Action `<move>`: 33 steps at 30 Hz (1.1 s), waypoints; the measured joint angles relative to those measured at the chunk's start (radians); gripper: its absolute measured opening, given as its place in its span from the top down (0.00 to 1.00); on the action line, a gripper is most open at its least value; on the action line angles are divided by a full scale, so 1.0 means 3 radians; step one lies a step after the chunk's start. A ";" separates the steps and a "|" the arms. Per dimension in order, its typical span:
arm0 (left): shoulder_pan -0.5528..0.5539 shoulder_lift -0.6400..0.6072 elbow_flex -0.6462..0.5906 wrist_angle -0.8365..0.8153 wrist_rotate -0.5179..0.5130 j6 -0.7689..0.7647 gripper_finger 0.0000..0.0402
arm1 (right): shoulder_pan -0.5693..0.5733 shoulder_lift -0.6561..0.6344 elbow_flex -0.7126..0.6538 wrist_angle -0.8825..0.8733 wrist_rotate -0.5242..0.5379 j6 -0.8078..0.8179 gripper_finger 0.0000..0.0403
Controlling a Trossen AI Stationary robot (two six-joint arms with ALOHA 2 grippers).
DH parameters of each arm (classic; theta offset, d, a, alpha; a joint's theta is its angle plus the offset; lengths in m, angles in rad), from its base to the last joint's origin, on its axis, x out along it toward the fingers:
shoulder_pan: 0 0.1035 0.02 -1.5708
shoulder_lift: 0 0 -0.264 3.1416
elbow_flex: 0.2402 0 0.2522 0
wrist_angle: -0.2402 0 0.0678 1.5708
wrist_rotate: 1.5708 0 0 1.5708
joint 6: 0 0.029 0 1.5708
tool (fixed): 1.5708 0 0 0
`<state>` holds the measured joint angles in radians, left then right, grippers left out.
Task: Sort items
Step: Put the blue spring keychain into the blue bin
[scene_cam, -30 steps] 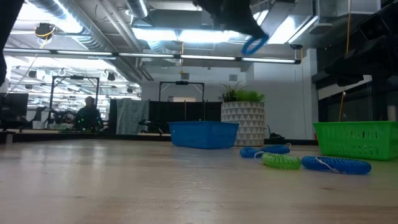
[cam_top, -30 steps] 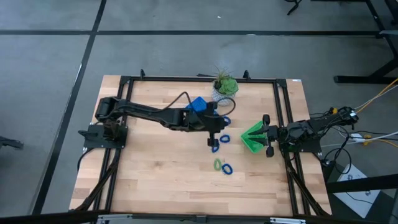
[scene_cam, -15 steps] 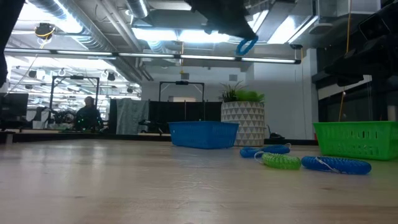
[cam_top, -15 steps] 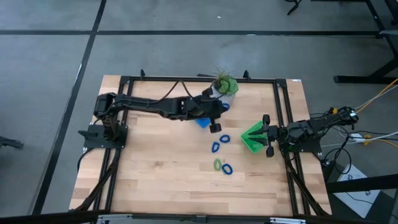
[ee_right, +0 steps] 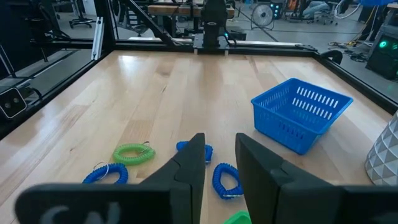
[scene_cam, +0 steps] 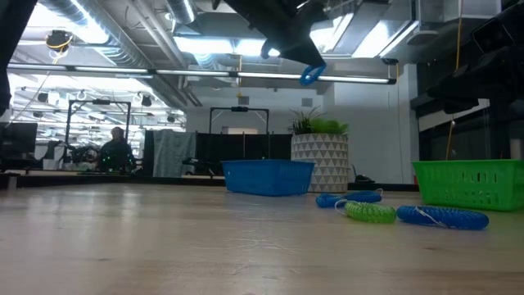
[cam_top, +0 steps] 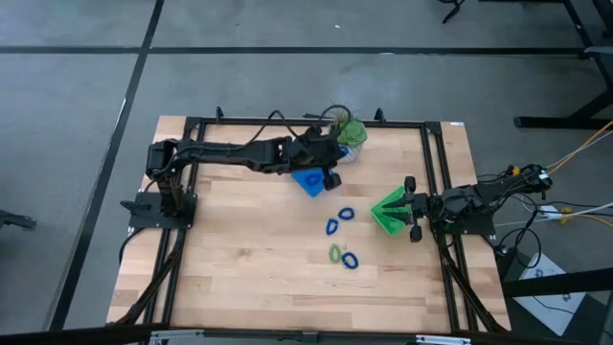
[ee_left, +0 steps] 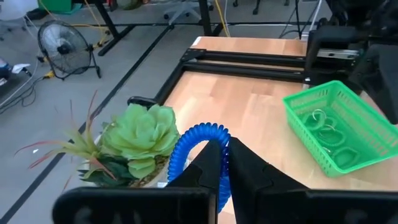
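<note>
My left gripper hangs high by the potted plant, shut on a blue coiled ring, which the low view shows in the air. Four more rings lie flat on the table: blue, blue, light green and blue. My right gripper waits at the table's right side by the green tray, open and touching nothing. Several green rings lie in the green tray. My left gripper pinches the blue ring between its two fingers, on one side of the loop. The rest of the loop arches out past the fingertips. The ring is lifted clear, high above the table.
A potted plant in a white patterned pot stands at the far edge, just beyond the blue tray. Black frame rails run along the table's sides. Bare wood lies on the near and left parts of the table.
My left gripper has carried the blue ring from above the loose rings at mid-table toward the far edge, ending by the potted plant. It has stayed shut on the ring. The right arm, the trays and the rings on the table have kept still.
</note>
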<state>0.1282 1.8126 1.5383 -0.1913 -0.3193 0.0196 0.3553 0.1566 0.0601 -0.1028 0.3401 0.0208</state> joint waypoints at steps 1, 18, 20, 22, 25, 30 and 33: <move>0.0010 0.0000 0.0000 0.0000 -0.0001 0.0000 0.97 | 0.0001 0.0000 0.0000 0.0000 -0.0001 0.0000 0.78; 0.0238 0.0000 0.0000 -0.0379 -0.0105 -0.0146 0.97 | 0.0001 0.0000 0.0000 0.0000 0.0000 0.0000 0.78; 0.0257 0.0007 0.0000 -0.0493 -0.0136 -0.0181 0.97 | 0.0000 0.0000 0.0000 0.0000 0.0000 0.0000 0.78; 0.0265 0.0010 0.0000 -0.0624 -0.0130 -0.0202 0.97 | 0.0001 0.0000 0.0000 0.0000 0.0000 0.0000 0.78; 0.0264 0.0013 0.0000 -0.0790 -0.0126 -0.0209 0.97 | 0.0001 0.0000 0.0000 0.0001 -0.0001 0.0000 0.78; 0.0233 0.0015 0.0000 -0.1073 -0.0044 -0.0207 0.97 | 0.0001 0.0000 0.0000 0.0001 0.0000 0.0000 0.78; 0.0231 0.0017 -0.0046 -0.1132 0.0098 -0.0203 0.97 | 0.0001 0.0000 0.0000 0.0000 0.0000 0.0000 0.78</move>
<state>0.1974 1.8175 1.5245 -0.5309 -0.2900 -0.0414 0.3557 0.1566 0.0601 -0.1028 0.3401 0.0208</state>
